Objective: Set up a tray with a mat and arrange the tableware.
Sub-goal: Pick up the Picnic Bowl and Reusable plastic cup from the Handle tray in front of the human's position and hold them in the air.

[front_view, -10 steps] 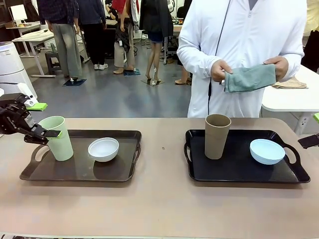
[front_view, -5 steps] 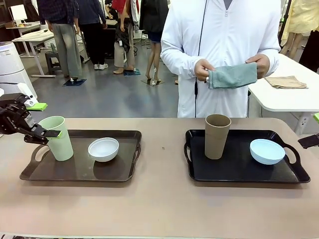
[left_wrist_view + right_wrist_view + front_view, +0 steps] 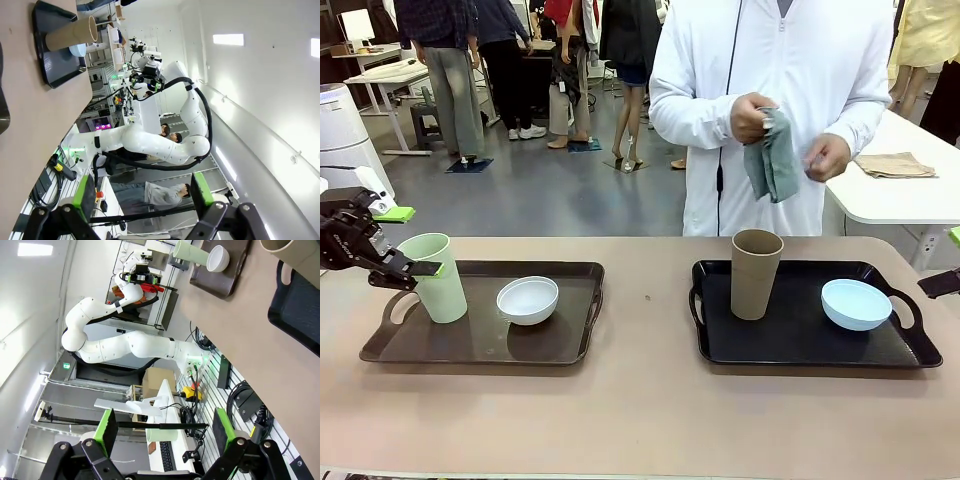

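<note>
L tool point(image 3: 410, 241) wide by green cup point(image 3: 438, 277); R tool point(image 3: 165, 426) wide; person holds cloth point(image 3: 775, 155).

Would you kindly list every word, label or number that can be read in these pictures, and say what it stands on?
No text can be read with certainty.
On the left gripper, faint white lettering on the black body: too small to read.
The green cup, brown cup, white bowl, blue bowl, left tray and right tray: no print visible.
</note>
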